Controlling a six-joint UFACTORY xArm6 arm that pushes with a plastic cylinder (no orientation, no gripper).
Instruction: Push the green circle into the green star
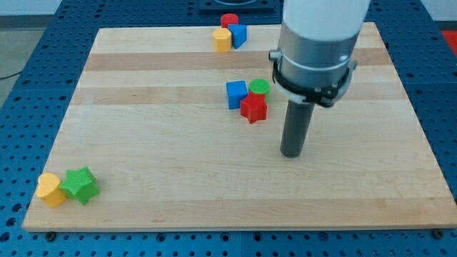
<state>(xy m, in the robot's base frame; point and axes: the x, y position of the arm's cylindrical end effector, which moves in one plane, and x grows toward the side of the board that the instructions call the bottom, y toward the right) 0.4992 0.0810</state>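
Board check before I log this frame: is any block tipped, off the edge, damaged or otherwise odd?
Nothing stands out. All blocks sit flat on the wooden board. The green circle is wedged against the red block and blue block; the green star sits far off, bottom left, beside a yellow block. My tip touches nothing.

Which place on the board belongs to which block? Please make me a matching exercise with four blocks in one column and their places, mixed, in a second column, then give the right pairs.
Blocks:
1. green star
2. green circle
3. red circle
4. red star

Places:
A. at the view's top edge, behind a yellow block and a blue block
B. middle cluster, just right of the blue cube
C. bottom left corner, beside a yellow block
D. middle cluster, front, nearest to my tip

Pairs: 1-C, 2-B, 3-A, 4-D
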